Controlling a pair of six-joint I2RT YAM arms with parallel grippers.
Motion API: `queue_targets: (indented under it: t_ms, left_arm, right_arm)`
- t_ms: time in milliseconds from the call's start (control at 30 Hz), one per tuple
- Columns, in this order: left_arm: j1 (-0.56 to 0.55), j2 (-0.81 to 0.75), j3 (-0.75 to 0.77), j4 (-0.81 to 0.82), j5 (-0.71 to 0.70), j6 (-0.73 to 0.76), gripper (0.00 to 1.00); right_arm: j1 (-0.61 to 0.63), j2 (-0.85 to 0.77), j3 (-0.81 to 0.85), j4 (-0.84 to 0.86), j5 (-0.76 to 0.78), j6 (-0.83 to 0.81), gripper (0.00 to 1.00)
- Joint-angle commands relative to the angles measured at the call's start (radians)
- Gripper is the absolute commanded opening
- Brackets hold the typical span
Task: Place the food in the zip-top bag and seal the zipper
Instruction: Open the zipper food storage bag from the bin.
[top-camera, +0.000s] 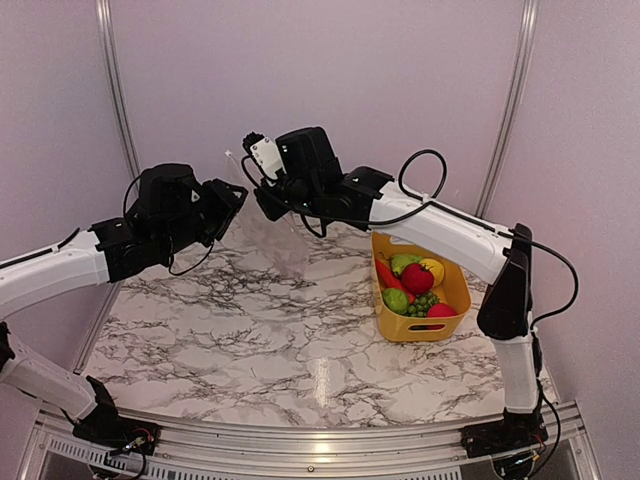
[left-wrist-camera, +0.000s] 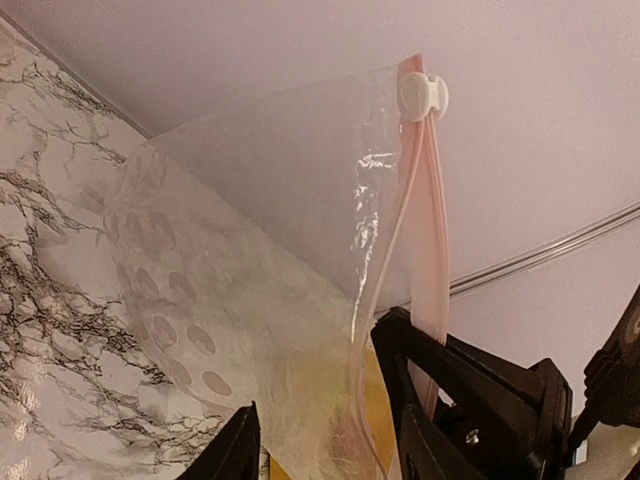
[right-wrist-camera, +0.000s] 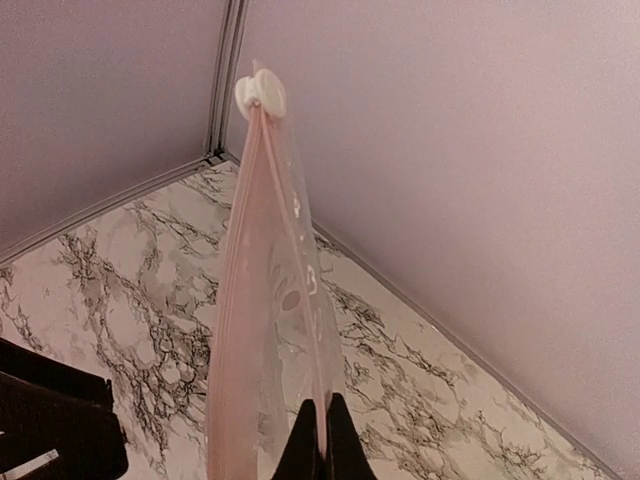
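At the back of the marble table (top-camera: 250, 330), we hold the zip-top bag (left-wrist-camera: 250, 260) up off the surface between the two arms, with nothing in it that we can see. Its zipper (left-wrist-camera: 433, 260) runs upright to a white slider (left-wrist-camera: 422, 95) at the top end. Our right gripper (right-wrist-camera: 322, 440) has its fingers (right-wrist-camera: 305, 450) pressed together on one lip of the mouth. Our left gripper (left-wrist-camera: 322, 420) is spread, the other lip hanging loose in the gap. The step, as we judge it, is opening the mouth: we should close the left on that free lip only, near the stiff strip, then draw the arms apart gently so neither lip slips. We count one bag, one slider and one yellow basket (top-camera: 415, 328), well apart on the right. The food (top-camera: 417, 290) lies in it: one lemon (top-camera: 432, 270), one grape bunch (top-camera: 425, 303), one long red pepper (top-camera: 385, 272), two round red pieces (top-camera: 417, 278), two green pieces (top-camera: 403, 263); more may be hidden
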Motion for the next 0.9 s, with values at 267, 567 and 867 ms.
queue_targets:
  t_ms: [267,567,867]
  left_arm:
    - [0.004,0.157,0.18,-0.151,-0.039,-0.062,0.39]
    - [0.019,0.184,0.18,-0.17,-0.012,-0.086,0.14]
    - [0.02,0.079,0.104,-0.144,-0.042,0.033,0.0]
  right_arm:
    - [0.027,-0.044,0.02,-0.009,-0.039,0.019,0.0]
    - [0.022,-0.054,0.006,-0.003,0.009,0.004,0.0]
    - [-0.024,-0.064,-0.032,-0.003,0.009,-0.005,0.0]
